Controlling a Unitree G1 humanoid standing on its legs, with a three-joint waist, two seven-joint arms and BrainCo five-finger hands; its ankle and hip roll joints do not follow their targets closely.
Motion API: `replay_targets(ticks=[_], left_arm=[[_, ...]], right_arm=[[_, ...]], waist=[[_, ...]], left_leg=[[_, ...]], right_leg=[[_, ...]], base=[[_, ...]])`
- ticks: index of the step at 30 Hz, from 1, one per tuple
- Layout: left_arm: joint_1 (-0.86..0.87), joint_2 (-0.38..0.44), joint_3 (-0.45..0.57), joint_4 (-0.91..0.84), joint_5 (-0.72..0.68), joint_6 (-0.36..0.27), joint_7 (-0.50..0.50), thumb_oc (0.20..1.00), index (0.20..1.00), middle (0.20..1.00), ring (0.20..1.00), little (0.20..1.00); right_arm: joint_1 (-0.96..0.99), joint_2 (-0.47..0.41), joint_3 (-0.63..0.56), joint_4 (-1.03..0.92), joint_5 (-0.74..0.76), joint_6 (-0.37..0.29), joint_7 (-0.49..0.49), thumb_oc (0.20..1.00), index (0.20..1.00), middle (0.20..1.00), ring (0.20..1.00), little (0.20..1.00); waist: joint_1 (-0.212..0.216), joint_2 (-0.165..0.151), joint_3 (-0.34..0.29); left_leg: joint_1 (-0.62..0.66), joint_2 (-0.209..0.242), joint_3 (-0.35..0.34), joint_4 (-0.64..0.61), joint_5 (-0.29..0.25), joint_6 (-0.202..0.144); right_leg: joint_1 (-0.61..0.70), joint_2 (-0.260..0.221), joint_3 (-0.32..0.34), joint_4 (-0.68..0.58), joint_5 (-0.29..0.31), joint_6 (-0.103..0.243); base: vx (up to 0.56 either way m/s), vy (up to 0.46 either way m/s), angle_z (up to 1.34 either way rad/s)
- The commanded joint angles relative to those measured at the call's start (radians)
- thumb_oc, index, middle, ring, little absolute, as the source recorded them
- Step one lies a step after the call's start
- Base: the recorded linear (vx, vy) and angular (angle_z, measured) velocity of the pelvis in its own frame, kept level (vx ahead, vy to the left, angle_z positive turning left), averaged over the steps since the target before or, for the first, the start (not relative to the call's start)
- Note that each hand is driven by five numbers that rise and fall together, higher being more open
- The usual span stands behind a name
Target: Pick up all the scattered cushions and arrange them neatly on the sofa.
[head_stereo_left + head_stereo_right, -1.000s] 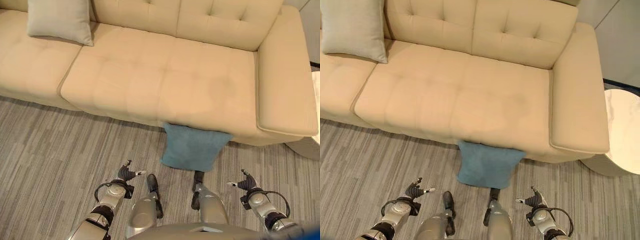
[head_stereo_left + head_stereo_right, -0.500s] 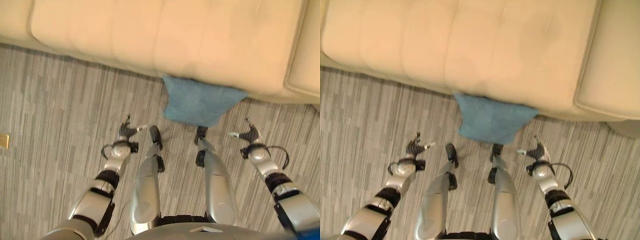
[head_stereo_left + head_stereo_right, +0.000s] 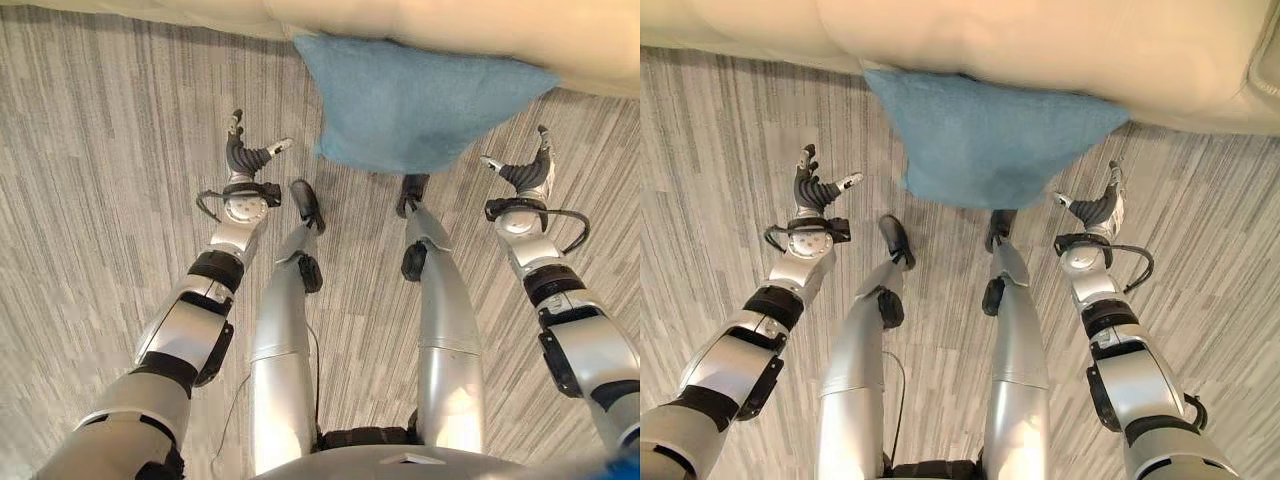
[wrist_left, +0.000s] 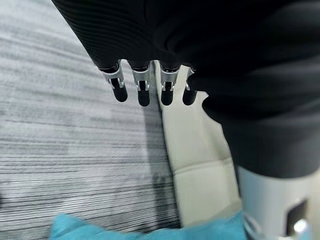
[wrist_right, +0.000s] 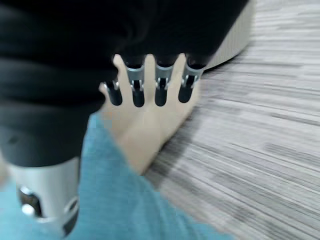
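Flanking blue cushion (image 3: 415,100): left hand (image 3: 243,158), right hand (image 3: 527,174), fingers spread.

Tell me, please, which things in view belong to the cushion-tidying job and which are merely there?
Belonging to the job:
- blue cushion, on the floor leaning against the sofa front
- beige sofa, where it should go
- left hand and right hand, both open, one on each side of the cushion, not touching it

Merely there:
- grey striped floor

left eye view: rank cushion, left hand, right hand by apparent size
1. Cushion, by far the largest.
2-3. Left hand and right hand look about alike; no ranking between them.
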Motion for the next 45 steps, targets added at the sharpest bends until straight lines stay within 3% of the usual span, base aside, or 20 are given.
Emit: replay_targets(ticks=[1,3,7,10,14,25,26,27,35,38,45], left_arm=[[0.072,-0.010,0.024,0.011,0.009,-0.020,0.065,1.000,1.000,1.000,1.000,1.000],[0.055,-0.014,0.016,-0.002,-0.001,-0.016,0.075,1.000,1.000,1.000,1.000,1.000],[0.000,0.004,0.001,-0.015,-0.037,-0.012,0.050,1.000,1.000,1.000,1.000,1.000],[-0.092,0.022,-0.046,-0.019,-0.040,0.003,0.033,1.000,1.000,1.000,1.000,1.000],[-0.196,0.021,-0.098,0.018,-0.043,0.013,0.026,1.000,1.000,1.000,1.000,1.000],[-0.414,-0.090,-0.210,0.037,-0.057,0.035,0.030,1.000,1.000,1.000,1.000,1.000],[-0.432,-0.099,-0.219,0.028,-0.068,0.036,0.024,0.542,0.542,0.542,0.542,0.542],[-0.441,-0.101,-0.221,0.016,-0.077,0.032,0.027,0.200,0.200,0.200,0.200,0.200],[-0.396,-0.064,-0.170,-0.130,-0.138,-0.011,0.050,0.200,0.200,0.200,0.200,0.200],[-0.342,-0.037,-0.156,-0.209,-0.120,-0.016,0.038,0.200,0.200,0.200,0.200,0.200],[-0.126,-0.071,-0.078,-0.528,-0.040,-0.042,0.042,0.200,0.200,0.200,0.200,0.200]], right_arm=[[0.076,-0.019,0.008,-0.037,-0.019,0.008,-0.096,1.000,1.000,1.000,1.000,1.000],[0.075,-0.006,0.007,-0.072,-0.030,0.015,-0.120,1.000,1.000,1.000,1.000,1.000],[0.008,-0.027,0.044,-0.075,-0.008,0.005,-0.081,1.000,1.000,1.000,1.000,1.000],[-0.117,-0.069,0.113,-0.063,-0.002,0.007,-0.043,1.000,1.000,1.000,1.000,1.000],[-0.239,-0.057,0.183,-0.044,0.016,0.002,-0.028,1.000,1.000,1.000,1.000,1.000],[-0.446,0.041,0.283,-0.179,0.030,-0.026,-0.033,1.000,1.000,1.000,1.000,1.000],[-0.464,0.039,0.292,-0.221,0.029,-0.031,-0.027,0.304,0.304,0.304,0.304,0.304],[-0.476,0.031,0.293,-0.251,0.024,-0.034,-0.025,0.200,0.200,0.200,0.200,0.200],[-0.471,-0.012,0.252,-0.432,-0.024,-0.051,-0.037,0.200,0.200,0.200,0.200,0.200],[-0.417,-0.014,0.222,-0.489,-0.025,-0.066,-0.023,0.200,0.200,0.200,0.200,0.200],[-0.222,0.004,0.165,-0.698,-0.083,-0.099,0.032,0.200,0.200,0.200,0.200,0.200]], waist=[[-0.012,0.036,-0.104],[-0.020,0.044,-0.102],[-0.019,0.050,-0.104],[-0.019,0.054,-0.101],[-0.019,0.051,-0.106],[-0.031,0.037,-0.128],[-0.033,0.037,-0.136],[-0.032,0.037,-0.140],[-0.021,0.048,-0.184],[-0.017,0.056,-0.207],[0.000,0.073,-0.267]], left_leg=[[-0.058,-0.007,-0.128,0.002,-0.051,-0.047],[-0.100,-0.014,-0.128,0.020,-0.055,-0.039],[-0.158,-0.022,-0.131,0.037,-0.058,-0.026],[-0.228,-0.015,-0.150,0.086,-0.057,-0.020],[-0.269,-0.012,-0.160,0.115,-0.059,-0.020],[-0.352,0.006,-0.176,0.184,-0.070,-0.017],[-0.358,0.006,-0.175,0.190,-0.070,-0.017],[-0.363,0.005,-0.176,0.192,-0.071,-0.018],[-0.357,0.006,-0.183,0.189,-0.063,-0.023],[-0.313,0.003,-0.179,0.128,-0.046,-0.030],[-0.164,-0.009,-0.184,-0.043,0.008,-0.062]], right_leg=[[0.001,-0.028,0.026,0.129,-0.155,0.105],[-0.051,-0.019,0.048,0.153,-0.156,0.100],[-0.123,-0.014,0.072,0.184,-0.155,0.104],[-0.194,-0.011,0.083,0.247,-0.163,0.103],[-0.236,-0.005,0.085,0.277,-0.165,0.100],[-0.309,0.013,0.083,0.329,-0.164,0.106],[-0.314,0.016,0.083,0.332,-0.164,0.105],[-0.319,0.019,0.084,0.335,-0.165,0.105],[-0.314,0.032,0.076,0.348,-0.168,0.106],[-0.267,0.032,0.062,0.307,-0.167,0.108],[-0.125,0.028,0.022,0.208,-0.169,0.116]], base=[[0.01,0.007,-0.09],[0.02,-0.004,-0.07],[0.03,-0.024,-0.07],[0.06,-0.084,0.00],[0.03,-0.050,0.02],[0.02,-0.024,-0.03],[0.01,-0.032,-0.01],[0.01,-0.033,-0.01],[0.00,-0.010,0.00],[-0.04,-0.022,0.00],[-0.02,-0.026,0.08]])
